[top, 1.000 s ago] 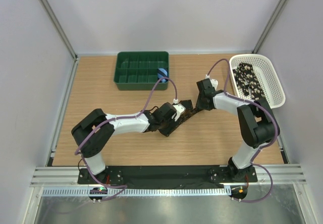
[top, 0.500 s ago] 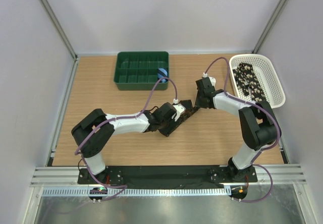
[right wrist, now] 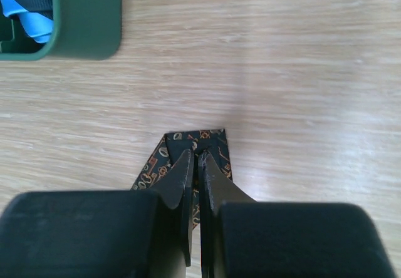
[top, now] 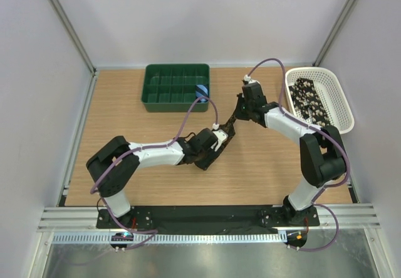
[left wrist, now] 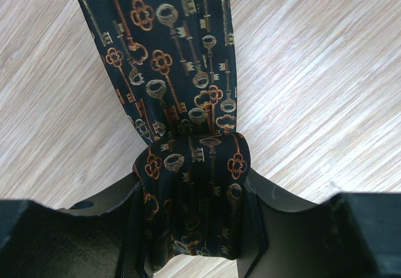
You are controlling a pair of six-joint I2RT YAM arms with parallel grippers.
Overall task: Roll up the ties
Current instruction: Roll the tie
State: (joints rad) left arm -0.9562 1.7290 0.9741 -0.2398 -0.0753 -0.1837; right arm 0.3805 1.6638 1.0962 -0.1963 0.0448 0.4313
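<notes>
Pinching, right pincer (right wrist: 195, 159): my two fingers are pressed together on the blunt end of the tie (right wrist: 188, 141). Its cloth shows on both sides of the tips.
Left pincer (left wrist: 191, 187): my fingers stand part way apart and clamp the rolled end (left wrist: 194, 165) of the same tie. They touch it on both sides.
Tie pattern: dark cloth with orange and pale key motifs.
Tie position: from the rolled end the flat strip runs away from my left fingers over the counter (left wrist: 326, 71). From above it spans the short stretch between my two pincers, near the middle of the counter. I cannot tell whether the strip rests on the wood or hangs just above it.
Green tray (top: 177, 87): it sits toward the far side of the counter and is split into compartments. Its near corner is up and to the left of my right pincer, well apart from the tie's end.
Blue striped roll (top: 201, 92): it sits in the tray at its right end.
White basket (top: 343, 112): it stands at the counter's right edge with other ties (top: 308, 99) inside, dark with pale spots.
</notes>
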